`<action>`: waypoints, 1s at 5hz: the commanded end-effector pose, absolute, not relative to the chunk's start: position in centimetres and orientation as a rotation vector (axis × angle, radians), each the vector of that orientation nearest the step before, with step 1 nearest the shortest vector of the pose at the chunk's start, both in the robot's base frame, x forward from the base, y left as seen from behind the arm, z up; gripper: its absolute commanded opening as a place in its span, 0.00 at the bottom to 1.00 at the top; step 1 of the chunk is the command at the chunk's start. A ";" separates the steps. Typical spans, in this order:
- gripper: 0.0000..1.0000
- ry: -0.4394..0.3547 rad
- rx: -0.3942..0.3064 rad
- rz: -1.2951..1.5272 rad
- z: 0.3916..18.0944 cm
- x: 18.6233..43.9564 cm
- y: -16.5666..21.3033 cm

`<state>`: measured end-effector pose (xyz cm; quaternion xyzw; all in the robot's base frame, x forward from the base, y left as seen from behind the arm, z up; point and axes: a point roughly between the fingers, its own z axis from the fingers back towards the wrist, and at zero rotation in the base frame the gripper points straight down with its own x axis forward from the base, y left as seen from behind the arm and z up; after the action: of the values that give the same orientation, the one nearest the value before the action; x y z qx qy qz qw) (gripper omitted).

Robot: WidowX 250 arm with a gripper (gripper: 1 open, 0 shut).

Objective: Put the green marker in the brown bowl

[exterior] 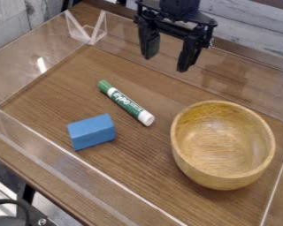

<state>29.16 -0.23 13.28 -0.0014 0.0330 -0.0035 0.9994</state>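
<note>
A dark wood-grain table [61, 93] stood ringed by low clear plastic walls [26, 141], with pale planking [256, 22] behind.

A dark wooden table [168, 88] carries the green marker [126, 101] mid-table, a blue block [92, 131] toward its front edge, and the brown bowl [223, 143] near the right edge.

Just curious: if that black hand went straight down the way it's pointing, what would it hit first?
Probably bare wooden table. The open hand hangs beyond the green marker and brown bowl, though one view leaves depth uncertain.
</note>
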 end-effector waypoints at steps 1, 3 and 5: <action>1.00 0.082 -0.007 0.042 12.6 29.0 0.2; 1.00 0.037 -0.038 0.361 11.8 28.6 3.9; 1.00 -0.015 -0.083 0.647 10.8 28.3 6.9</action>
<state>27.87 6.68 8.90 -0.0384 0.0286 0.3163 0.9475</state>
